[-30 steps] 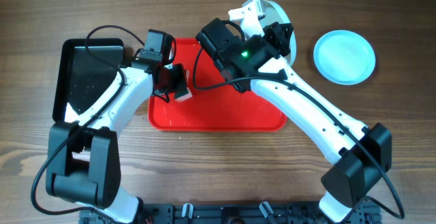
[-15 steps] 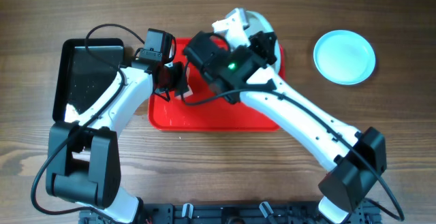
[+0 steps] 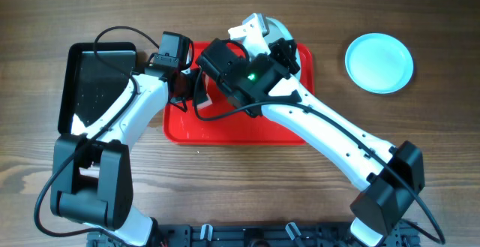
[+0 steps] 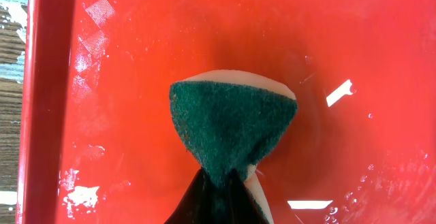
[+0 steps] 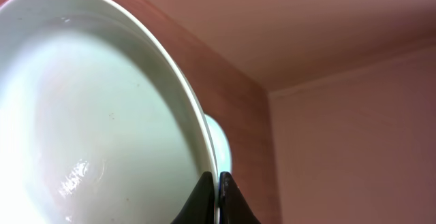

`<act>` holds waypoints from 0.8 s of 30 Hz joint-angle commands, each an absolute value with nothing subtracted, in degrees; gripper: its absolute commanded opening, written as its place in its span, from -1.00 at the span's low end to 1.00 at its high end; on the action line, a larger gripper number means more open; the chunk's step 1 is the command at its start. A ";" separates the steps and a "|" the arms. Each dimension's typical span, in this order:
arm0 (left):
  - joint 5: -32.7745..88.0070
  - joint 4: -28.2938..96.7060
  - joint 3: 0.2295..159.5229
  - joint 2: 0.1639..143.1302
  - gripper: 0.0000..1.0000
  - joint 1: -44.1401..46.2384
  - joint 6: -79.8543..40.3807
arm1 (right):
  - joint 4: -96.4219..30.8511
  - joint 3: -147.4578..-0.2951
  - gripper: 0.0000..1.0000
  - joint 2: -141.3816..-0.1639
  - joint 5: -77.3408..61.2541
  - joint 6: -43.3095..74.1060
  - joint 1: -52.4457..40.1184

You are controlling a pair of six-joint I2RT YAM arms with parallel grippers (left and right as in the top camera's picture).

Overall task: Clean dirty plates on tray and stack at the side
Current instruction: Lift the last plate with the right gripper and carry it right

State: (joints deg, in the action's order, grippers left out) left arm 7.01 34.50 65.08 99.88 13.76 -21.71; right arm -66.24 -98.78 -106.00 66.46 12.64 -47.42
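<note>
Plates (image 3: 379, 61) are the job, but the biggest thing in it is the tray (image 3: 247, 131), red, mid-table, its floor beaded with drops, with a black tray (image 3: 97, 82) just to its left. Two plates show: the held plate (image 3: 283, 29), tipped on edge above the tray's far right corner, and a second plate (image 3: 375, 67) lying flat on the table well to the right. A third I cannot find. The sponge (image 4: 231, 125), green side up, hangs over the tray's left part. The right gripper (image 5: 219, 183) is pinched tight on the held plate's rim, and the left gripper (image 4: 221, 183) is clamped on the sponge's waist. To scrub well, I judge, turn the plate's face square to the green pad, keep both over the tray so drips land there, and press lightly, since a rim pinch could slip.
</note>
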 commanded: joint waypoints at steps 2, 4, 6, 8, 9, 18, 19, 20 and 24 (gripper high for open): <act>7.88 35.00 64.71 100.31 -0.92 13.76 -21.21 | -63.53 -98.52 -0.91 -104.79 62.33 13.69 -47.20; 7.88 35.14 64.71 100.31 -0.92 13.76 -21.21 | -63.61 -98.52 -0.91 -104.77 67.96 12.01 -47.35; 7.90 35.16 64.71 100.31 -0.92 13.76 -21.21 | -63.40 -98.52 -0.91 -104.77 66.59 13.02 -47.35; 7.90 35.14 64.71 100.31 -0.92 13.76 -21.21 | -62.85 -98.41 -0.91 -104.79 59.75 15.86 -47.29; 7.90 35.16 64.71 100.31 -0.92 13.76 -21.23 | -61.67 -97.65 -0.91 -104.79 57.14 16.38 -47.29; 7.90 35.18 64.71 100.31 -0.92 13.76 -21.23 | -60.62 -96.60 -0.92 -104.97 56.23 17.82 -46.89; 7.90 35.18 64.71 100.31 -0.92 13.76 -21.23 | -60.66 -96.60 -0.91 -105.45 53.76 19.35 -46.85; 7.90 35.18 64.71 100.31 -0.92 13.76 -21.23 | -60.71 -96.55 -0.91 -105.75 53.67 19.97 -46.85; 7.94 35.22 64.71 100.31 -0.92 13.76 -21.26 | -60.99 -96.25 -0.92 -105.95 59.79 19.44 -46.85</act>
State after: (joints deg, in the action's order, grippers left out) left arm 7.01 35.18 65.08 99.88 13.76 -21.74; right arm -60.80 -96.79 -106.02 55.29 18.02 -47.16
